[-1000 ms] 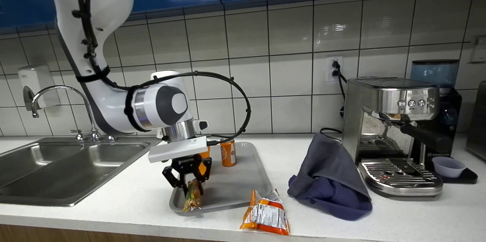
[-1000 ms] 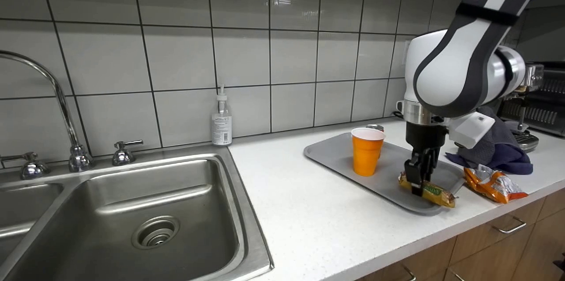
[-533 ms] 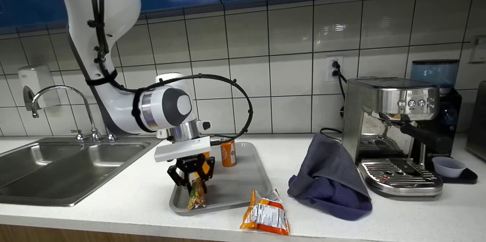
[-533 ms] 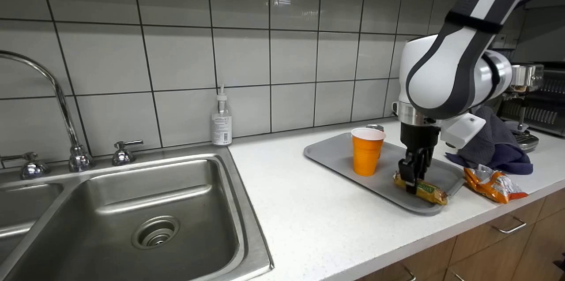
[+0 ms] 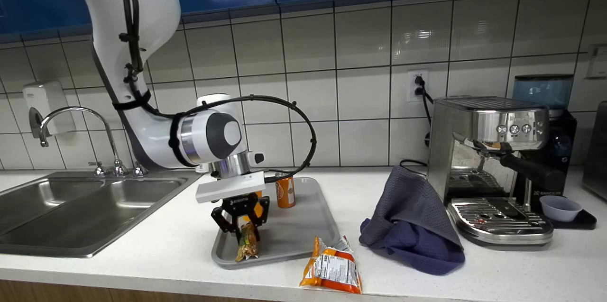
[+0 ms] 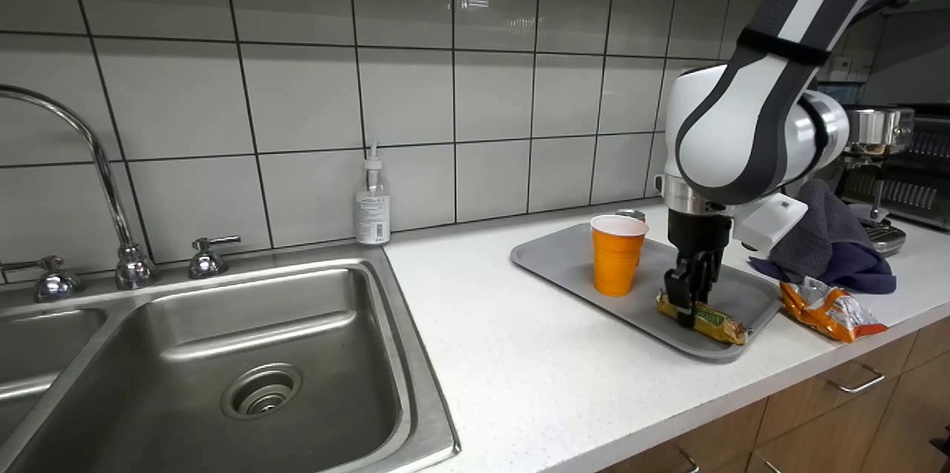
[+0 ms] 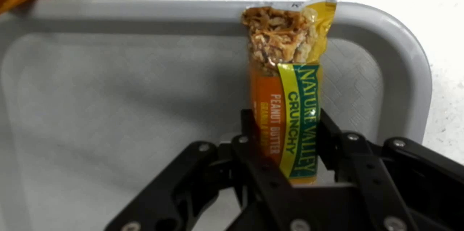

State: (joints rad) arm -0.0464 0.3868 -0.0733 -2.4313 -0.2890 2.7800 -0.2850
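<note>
My gripper [image 5: 247, 234] points down over the near end of a grey tray [image 5: 308, 232], shut on a granola bar [image 5: 247, 249]. In the wrist view the black fingers [image 7: 328, 136] press on both long sides of the bar [image 7: 286, 89], which has a green, yellow and orange label and a clear end showing oats. That clear end reaches over the tray's rim [image 7: 163, 9]. An exterior view shows the bar [image 6: 718, 324] lying level, low over the tray [image 6: 557, 259]; whether it touches the tray I cannot tell.
On the tray stand an orange cup [image 6: 617, 258] and an orange can [image 5: 285, 192]. An orange snack bag [image 5: 332, 268] lies beside the tray at the counter's front. Further along are a grey-blue towel [image 5: 412, 216] and an espresso machine [image 5: 483, 117]. A steel sink [image 6: 297, 324] is opposite.
The arm has shifted a little, carrying the bar further in over the tray, toward the cup. The movement is smaller in the last half second. The fingers keep their hold.
</note>
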